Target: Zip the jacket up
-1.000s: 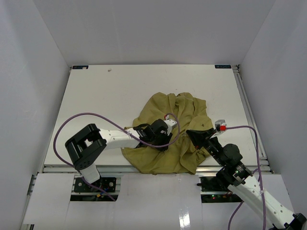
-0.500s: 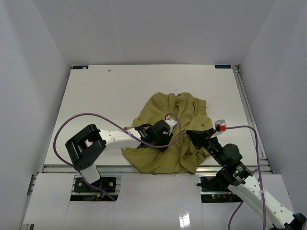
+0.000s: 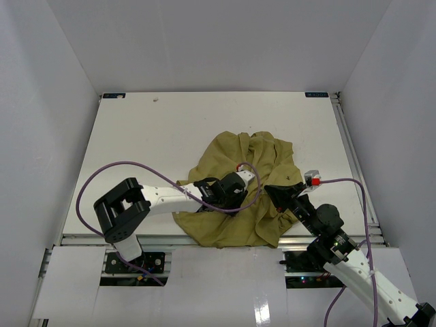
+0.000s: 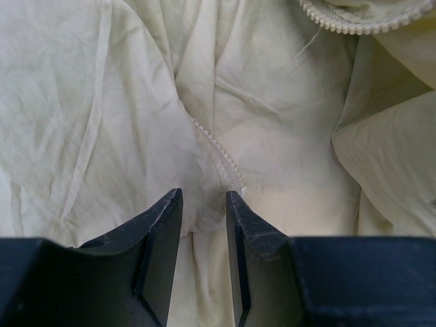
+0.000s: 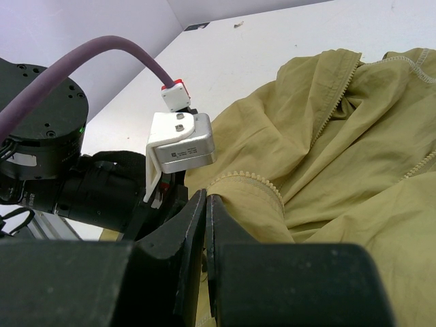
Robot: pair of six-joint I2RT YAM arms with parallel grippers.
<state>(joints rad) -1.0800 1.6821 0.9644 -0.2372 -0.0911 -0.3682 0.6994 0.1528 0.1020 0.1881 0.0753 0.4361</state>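
I judge step: acquiring zipper end (image 4: 230,174) on jacket (image 4: 95,109). Left gripper (image 4: 204,199) narrowly spread, just short of zipper end. Right gripper (image 5: 206,197) pressed together, fabric catch unconfirmed. Next I advance left, pinch.

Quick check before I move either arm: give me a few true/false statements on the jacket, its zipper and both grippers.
1. The jacket is fully zipped. False: rows of zipper teeth lie apart, unjoined.
2. The left gripper is open, with jacket fabric between its jaws. True.
3. The right gripper is wide open above bare table. False: its jaws are almost together at a zipper-edged fold of the jacket.
4. The jacket lies crumpled on the table. True.
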